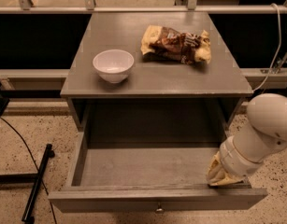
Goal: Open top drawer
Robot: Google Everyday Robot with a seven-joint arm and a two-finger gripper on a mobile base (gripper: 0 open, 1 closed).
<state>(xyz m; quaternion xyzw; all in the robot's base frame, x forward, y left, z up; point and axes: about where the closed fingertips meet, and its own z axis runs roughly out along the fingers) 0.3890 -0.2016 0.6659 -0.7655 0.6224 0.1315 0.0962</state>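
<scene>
The top drawer (147, 167) is a deep grey wooden box pulled far out of the cabinet, and its inside is empty. Its front panel (110, 201) runs along the bottom of the view, with a small round metal knob (159, 209) at its centre. My gripper (221, 177) reaches down from my white arm (264, 125) into the drawer's front right corner, right behind the front panel. The tips are hidden behind the panel's rim.
On the grey cabinet top (152, 73) stand a white bowl (113, 65) at the left and a crumpled brown and yellow chip bag (176, 44) at the right. A black stand (38, 181) and a cable lie on the speckled floor to the left. A rail runs behind the cabinet.
</scene>
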